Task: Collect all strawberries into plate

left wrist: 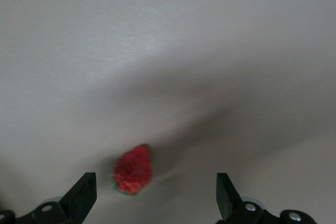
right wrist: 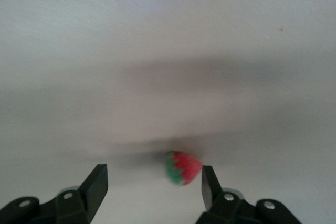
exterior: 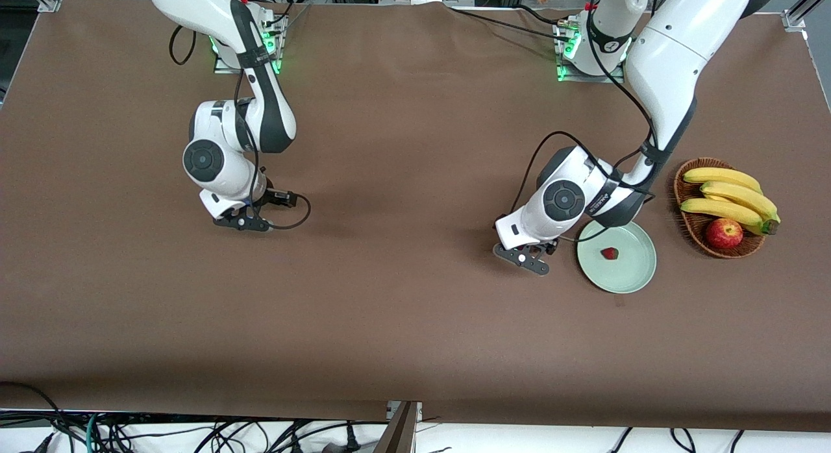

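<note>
The plate [exterior: 633,274] sits on the brown table [exterior: 415,323], a bit below the middle of the front view, toward the left arm's end. One strawberry [exterior: 609,252] lies in the plate, close to its middle.

The left gripper [exterior: 522,258] hangs low over the table just beside the plate, on the side toward the right arm. Its two black fingers [left wrist: 81,195] are wide apart. They hold nothing. A second strawberry [left wrist: 134,170] lies on the table between them, closer to one finger than to the other and touching neither. The front view does not show this berry, because the arm hides it.

The right gripper [exterior: 241,222] hangs low over the table near the middle height of the front view, toward the right arm's end, well apart from the plate. Its fingers [right wrist: 97,184] are apart too. A third strawberry [right wrist: 184,168] lies on the table between them, with its green top showing. It is very close to one finger, but it is hard to tell if they touch. This berry is hidden in the front view as well.

A brown basket [exterior: 688,226] stands beside the plate, even closer to the left arm's end of the table. In it are yellow bananas [exterior: 730,196] and a red apple [exterior: 724,233].
</note>
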{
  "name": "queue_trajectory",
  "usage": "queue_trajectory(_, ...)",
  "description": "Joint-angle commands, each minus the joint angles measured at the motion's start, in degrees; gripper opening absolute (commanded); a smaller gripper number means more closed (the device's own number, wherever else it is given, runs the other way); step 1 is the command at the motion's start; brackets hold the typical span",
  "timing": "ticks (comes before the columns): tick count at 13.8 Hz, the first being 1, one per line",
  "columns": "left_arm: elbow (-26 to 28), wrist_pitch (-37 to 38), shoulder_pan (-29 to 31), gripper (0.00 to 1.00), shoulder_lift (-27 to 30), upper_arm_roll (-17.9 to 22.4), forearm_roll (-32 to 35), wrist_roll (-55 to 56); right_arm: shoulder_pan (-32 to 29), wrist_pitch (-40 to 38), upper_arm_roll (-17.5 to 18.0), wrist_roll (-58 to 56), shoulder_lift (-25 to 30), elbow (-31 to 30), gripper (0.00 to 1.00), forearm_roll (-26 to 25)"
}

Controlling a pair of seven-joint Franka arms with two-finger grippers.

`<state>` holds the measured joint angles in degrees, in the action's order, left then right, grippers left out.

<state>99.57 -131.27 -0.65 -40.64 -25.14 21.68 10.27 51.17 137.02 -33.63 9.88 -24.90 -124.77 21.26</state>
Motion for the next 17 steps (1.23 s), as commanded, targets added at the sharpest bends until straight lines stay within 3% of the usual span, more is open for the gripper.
queue_trajectory(1, -0.96, 0.23, 0.21, 1.00, -1.02, -0.08, 3.80, -0.25, 0.69, 6.42, 0.41, -1.27, 2.66, -6.79, 0.78, -0.61)
queue_trajectory(2, -1.05, 0.14, 0.30, 0.99, -1.54, -0.08, 3.80, -0.25, 0.69, 6.51, 0.41, -1.27, 2.57, -7.24, 0.75, -0.35)
queue_trajectory(3, -1.14, 0.14, 0.30, 0.83, -1.81, -0.08, 3.80, -0.25, 0.69, 6.51, 0.58, -1.27, 2.49, -7.24, 0.70, -0.17)
queue_trajectory(4, -1.14, 0.23, 0.39, 0.53, -1.81, -0.08, 3.80, -0.25, 0.69, 6.68, 0.59, -1.27, 2.05, -7.24, 0.64, -0.08)
queue_trajectory(6, -1.14, 0.23, 0.65, 0.09, -1.81, -0.08, 3.89, -0.86, 0.69, 8.00, 0.67, -1.27, 1.26, -7.15, 0.46, 0.00)
queue_trajectory(7, -1.22, 0.32, 0.74, 0.00, -1.73, -0.08, 3.89, -1.04, 0.69, 8.27, 0.67, -1.27, 0.91, -6.98, 0.36, 0.09)
queue_trajectory(10, -1.40, 1.11, 1.44, 0.00, -0.85, 0.01, 5.29, -3.92, 1.13, 7.74, 0.85, -0.65, 0.99, -5.49, 0.15, 0.09)
queue_trajectory(13, -1.75, 5.04, 5.65, 0.00, 2.13, -0.17, 5.39, -12.36, 1.22, 3.11, 4.53, 6.60, 1.52, 1.60, 0.14, 0.18)
queue_trajectory(15, -5.51, 10.31, 7.85, 0.00, 2.49, -0.34, 4.52, -18.50, 1.22, -3.92, 7.87, 16.44, 0.21, 11.17, 0.14, 0.18)
queue_trajectory(17, -10.95, 18.12, 7.95, 0.00, 2.49, -0.43, 4.33, -21.07, 1.22, -7.89, 11.11, 25.14, -4.52, 21.01, 0.14, 1.49)
